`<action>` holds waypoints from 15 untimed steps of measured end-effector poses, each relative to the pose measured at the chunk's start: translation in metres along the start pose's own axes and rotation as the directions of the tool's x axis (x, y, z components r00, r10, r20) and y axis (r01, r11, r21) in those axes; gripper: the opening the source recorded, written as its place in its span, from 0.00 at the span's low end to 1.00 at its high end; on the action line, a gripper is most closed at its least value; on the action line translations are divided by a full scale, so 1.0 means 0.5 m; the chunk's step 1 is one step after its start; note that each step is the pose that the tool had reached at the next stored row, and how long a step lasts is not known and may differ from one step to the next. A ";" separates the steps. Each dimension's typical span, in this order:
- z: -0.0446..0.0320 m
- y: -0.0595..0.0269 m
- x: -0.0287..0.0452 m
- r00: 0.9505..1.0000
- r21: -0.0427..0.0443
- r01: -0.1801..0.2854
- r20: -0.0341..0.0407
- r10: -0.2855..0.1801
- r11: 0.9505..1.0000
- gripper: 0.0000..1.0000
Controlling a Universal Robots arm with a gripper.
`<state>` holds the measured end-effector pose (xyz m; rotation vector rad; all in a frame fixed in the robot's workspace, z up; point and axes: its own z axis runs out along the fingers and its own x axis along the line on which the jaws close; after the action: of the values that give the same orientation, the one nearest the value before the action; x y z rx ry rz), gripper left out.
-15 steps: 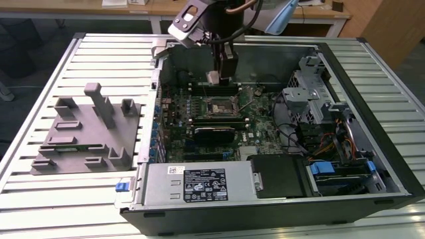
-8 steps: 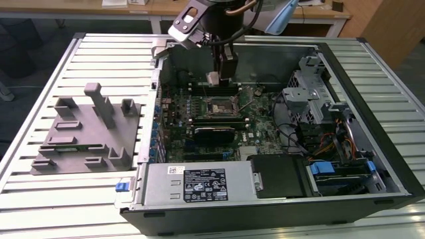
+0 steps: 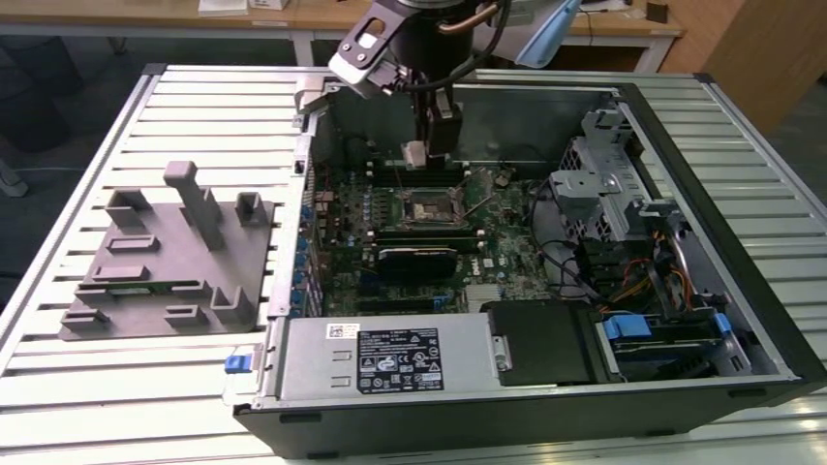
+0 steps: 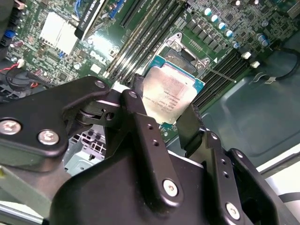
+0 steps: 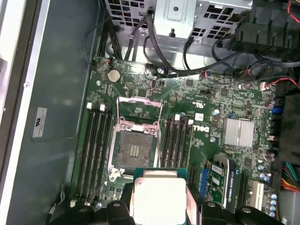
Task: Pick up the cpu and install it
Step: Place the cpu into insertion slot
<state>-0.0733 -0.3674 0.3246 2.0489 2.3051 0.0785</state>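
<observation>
gripper [image 4: 162, 105] clamps cpu [image 5: 159, 199] over open case [image 3: 517, 108] (slatted table [image 3: 207, 107], desk [image 3: 155, 21] behind)

We see a workshop-like lab: open computer case [image 3: 517, 421] on a slatted metal counter [image 3: 207, 116], wooden desks [image 3: 116, 21] behind.
</observation>
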 end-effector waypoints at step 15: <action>0.051 0.017 0.015 0.999 0.001 -0.032 0.002 0.032 0.999 0.53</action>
<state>-0.0640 -0.3587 0.2999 2.0854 2.2722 0.0764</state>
